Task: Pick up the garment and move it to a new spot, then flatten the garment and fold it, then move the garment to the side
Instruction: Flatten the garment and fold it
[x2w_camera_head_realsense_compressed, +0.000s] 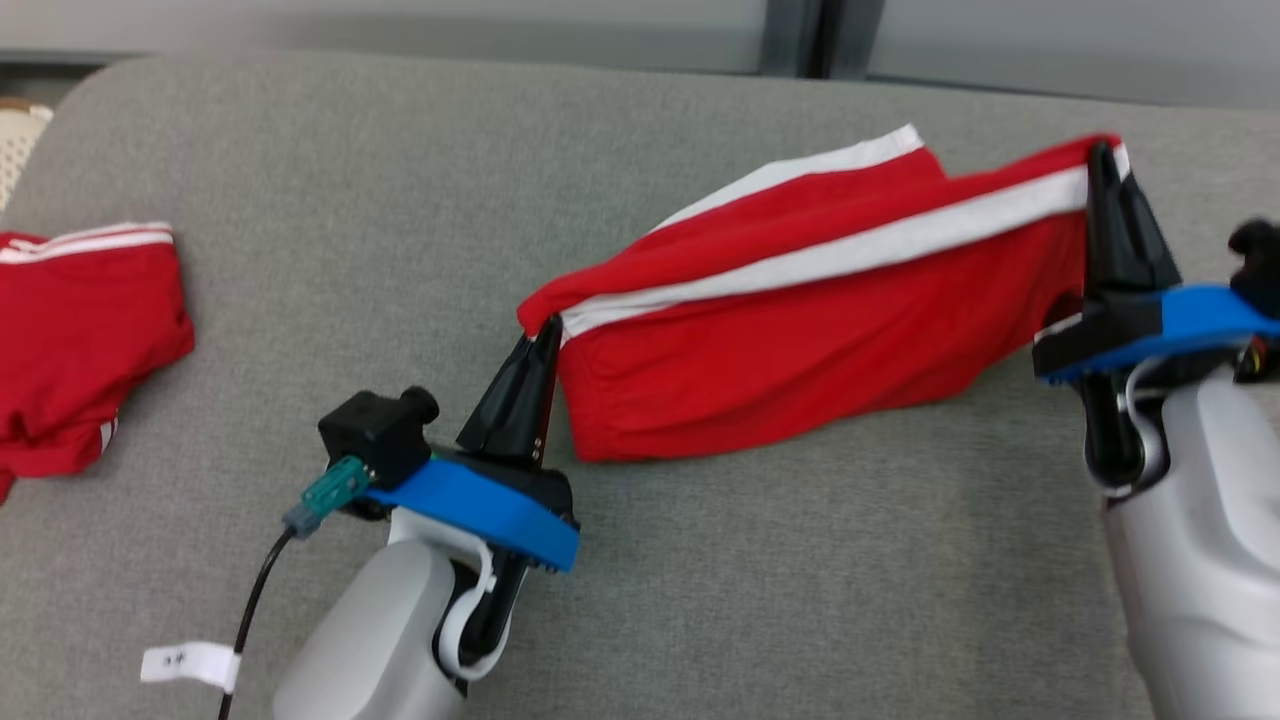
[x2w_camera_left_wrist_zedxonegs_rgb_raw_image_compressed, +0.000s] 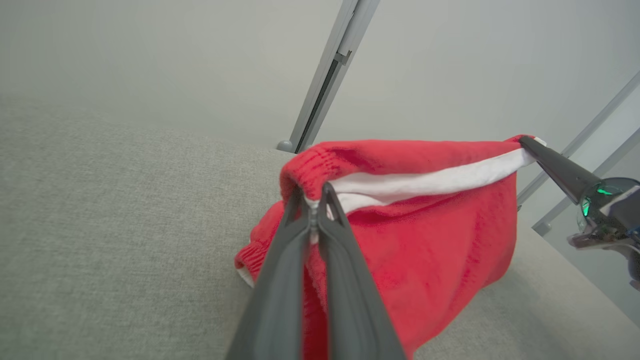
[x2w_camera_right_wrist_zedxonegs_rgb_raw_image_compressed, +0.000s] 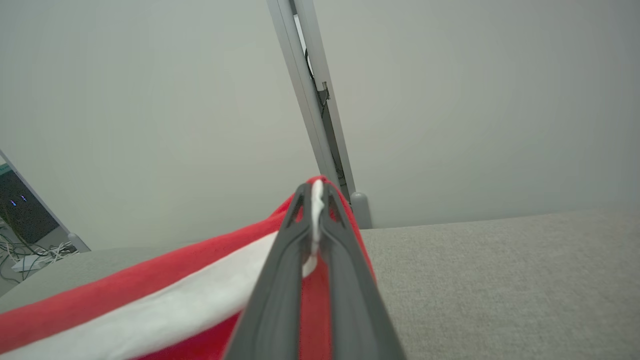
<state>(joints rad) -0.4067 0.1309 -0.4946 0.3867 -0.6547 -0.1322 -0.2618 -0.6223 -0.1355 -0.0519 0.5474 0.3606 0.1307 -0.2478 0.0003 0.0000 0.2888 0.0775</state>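
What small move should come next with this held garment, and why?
Probably lower both grippers together to lay it flat: the left gripper and right gripper each pinch the red garment by its striped edge, stretched between them, and its lower part rests on the grey surface.

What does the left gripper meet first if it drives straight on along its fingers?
The red garment: the left gripper has its jaws shut on the edge, so more cloth would bunch at the tips at once. Past that fold, probably the grey cushion; depth there is unclear.
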